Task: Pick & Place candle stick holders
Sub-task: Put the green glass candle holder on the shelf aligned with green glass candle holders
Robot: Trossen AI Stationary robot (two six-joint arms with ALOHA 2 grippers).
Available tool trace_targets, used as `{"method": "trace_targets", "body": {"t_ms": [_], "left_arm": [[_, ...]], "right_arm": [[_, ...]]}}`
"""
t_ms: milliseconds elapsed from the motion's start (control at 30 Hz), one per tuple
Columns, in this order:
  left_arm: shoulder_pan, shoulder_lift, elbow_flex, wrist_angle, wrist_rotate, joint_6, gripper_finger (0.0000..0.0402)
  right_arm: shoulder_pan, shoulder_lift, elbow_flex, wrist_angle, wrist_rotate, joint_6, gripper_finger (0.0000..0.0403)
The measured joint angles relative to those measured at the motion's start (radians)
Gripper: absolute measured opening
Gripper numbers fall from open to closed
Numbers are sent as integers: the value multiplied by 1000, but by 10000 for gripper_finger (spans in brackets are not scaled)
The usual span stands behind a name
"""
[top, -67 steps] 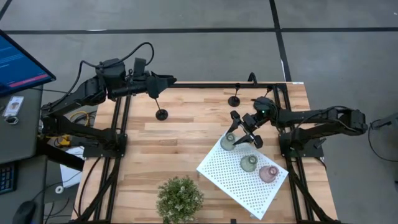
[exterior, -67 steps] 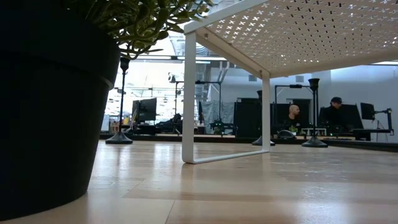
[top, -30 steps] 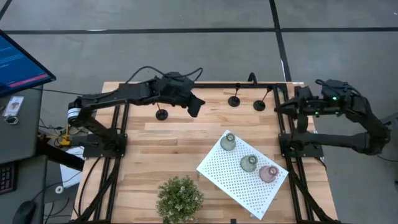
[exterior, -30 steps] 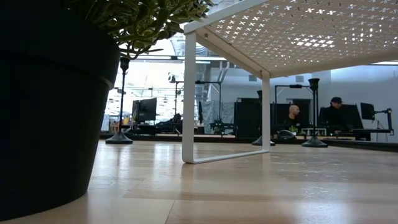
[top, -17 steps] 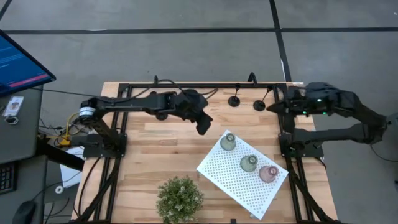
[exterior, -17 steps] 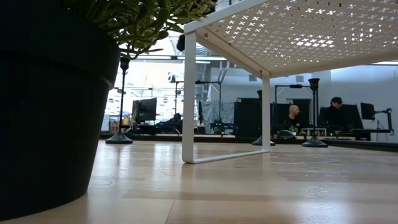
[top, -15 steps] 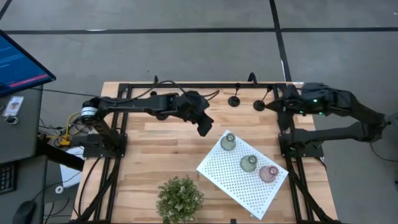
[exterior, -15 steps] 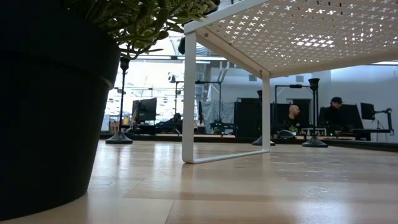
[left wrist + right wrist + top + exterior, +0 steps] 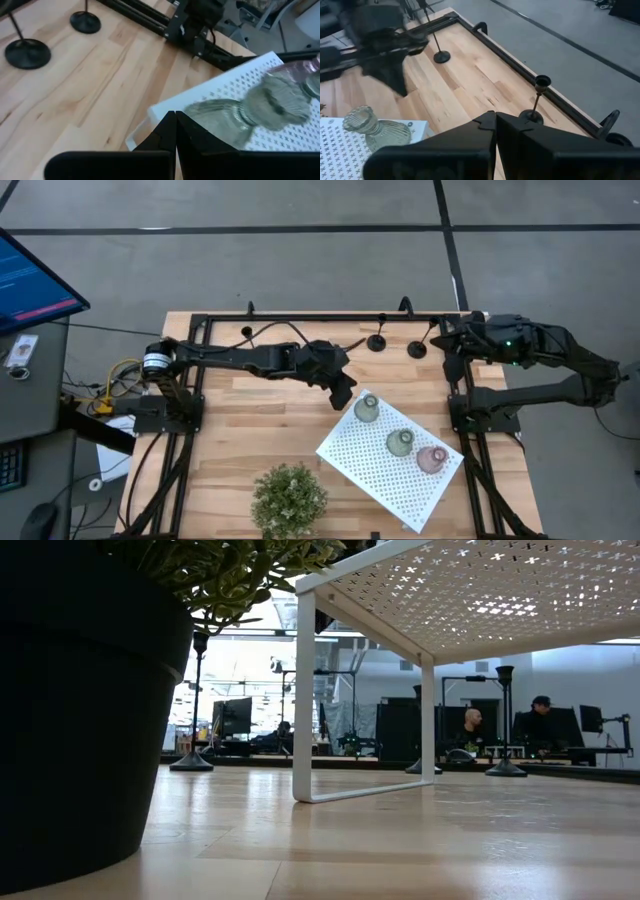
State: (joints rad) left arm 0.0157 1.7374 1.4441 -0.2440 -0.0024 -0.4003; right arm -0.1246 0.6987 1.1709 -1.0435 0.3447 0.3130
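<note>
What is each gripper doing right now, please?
Left gripper: shut, holding nothing, beside the greenish holder on the white board.
Right gripper: shut, holding nothing, at the table's far right edge.

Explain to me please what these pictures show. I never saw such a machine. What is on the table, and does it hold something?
Two robot arms work at a wooden table. One picture looks down from above, one looks level across the tabletop, and two come from cameras on the arms' wrists. The left claw, shut and empty, reaches toward a greenish glass candle holder on the white perforated board. Two more pale holders stand on that board. Black candle sticks stand near the far edge. A potted plant sits at the near edge. The right claw waits at the far right corner, shut and empty.
</note>
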Motion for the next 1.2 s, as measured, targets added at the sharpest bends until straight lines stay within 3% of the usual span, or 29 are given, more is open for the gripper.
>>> {"method": "trace_targets", "body": {"t_ms": [567, 1200], "left_arm": [[-58, 9, 0, 108, -91, 2, 1], [-74, 45, 0, 144, -34, 0, 1]], "right_arm": [[0, 2, 0, -5, 4, 10, 0], [0, 1, 0, -34, -3, 21, 0]]}}
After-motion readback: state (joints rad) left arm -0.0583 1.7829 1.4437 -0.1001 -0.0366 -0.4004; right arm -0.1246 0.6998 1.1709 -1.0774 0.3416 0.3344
